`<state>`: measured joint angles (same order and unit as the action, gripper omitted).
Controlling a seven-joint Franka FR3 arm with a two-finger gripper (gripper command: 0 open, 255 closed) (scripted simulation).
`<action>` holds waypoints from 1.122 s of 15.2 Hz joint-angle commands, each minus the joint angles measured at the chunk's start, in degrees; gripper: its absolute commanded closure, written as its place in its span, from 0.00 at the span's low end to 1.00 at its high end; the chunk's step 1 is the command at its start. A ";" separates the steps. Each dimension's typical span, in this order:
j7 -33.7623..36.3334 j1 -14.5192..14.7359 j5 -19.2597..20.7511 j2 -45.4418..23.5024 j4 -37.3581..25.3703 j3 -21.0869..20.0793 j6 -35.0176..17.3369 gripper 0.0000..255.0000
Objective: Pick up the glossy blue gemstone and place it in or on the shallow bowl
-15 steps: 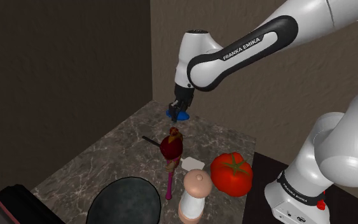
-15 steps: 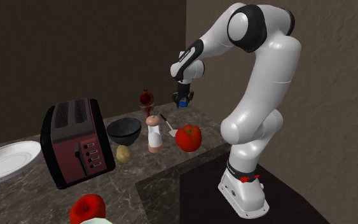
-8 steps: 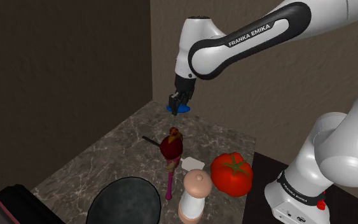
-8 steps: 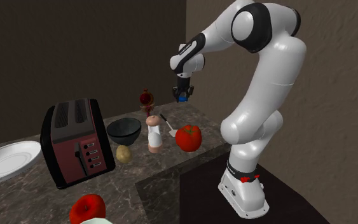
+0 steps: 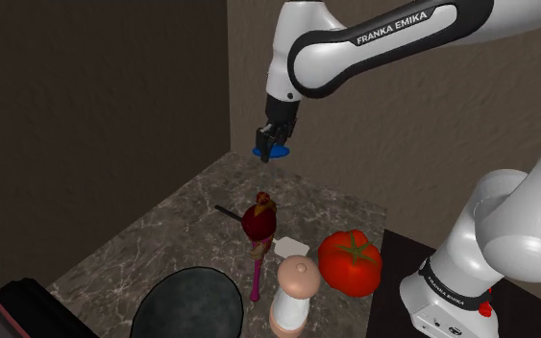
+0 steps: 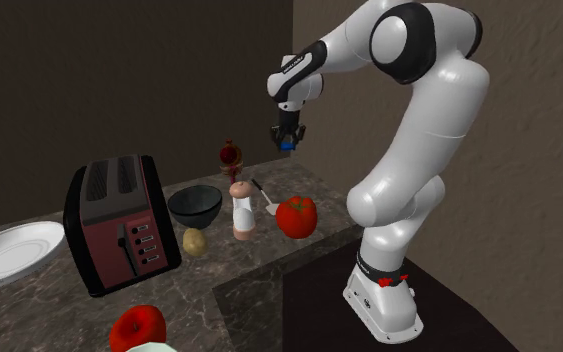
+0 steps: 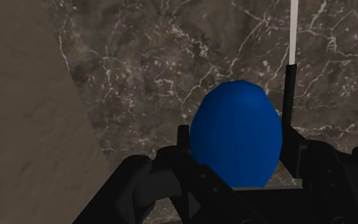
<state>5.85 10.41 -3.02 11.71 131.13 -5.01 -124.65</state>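
1. I have the gripper (image 5: 271, 142) hanging in the air above the bench's (image 5: 153, 235) far corner, close to where the two walls meet. The fingers are clenched on the blue gemstone (image 7: 234, 133).
2. The gemstone is off the bench, and the shoulder view shows a clear gap under it. In the wrist view it sits between the two black fingers, each touching one side, with marble below.
3. The dark bowl (image 6: 194, 204) sits mid-bench just beside the red toaster (image 6: 119, 225), well apart from the gemstone. Nothing shows inside it.
4. Between the bowl and that far corner are a pale grinder (image 6: 242, 210) standing upright, a tomato (image 6: 296, 215) near the bench edge on the stand's side, and a dark red ornament on a pink stem (image 5: 259, 226).
5. A potato (image 6: 195, 241) lies just beside the bowl, toward the bench's front edge in the second exterior view.
6. A white frying pan is at the bench's end past the toaster, and a red apple (image 6: 137, 325) is near the front edge.
7. A thin utensil (image 7: 292, 38) with a black and white shaft lies on the marble under the gripper. I can't tell what kind it is.
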 commanded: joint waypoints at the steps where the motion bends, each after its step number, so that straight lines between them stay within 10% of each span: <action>1: 1.41 0.60 -0.10 0.53 0.01 -0.86 0.50 1.00; 17: 25.37 9.90 -0.55 -0.77 -2.07 -15.84 0.55 1.00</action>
<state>29.46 19.67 -3.58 11.03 129.16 -19.83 -124.06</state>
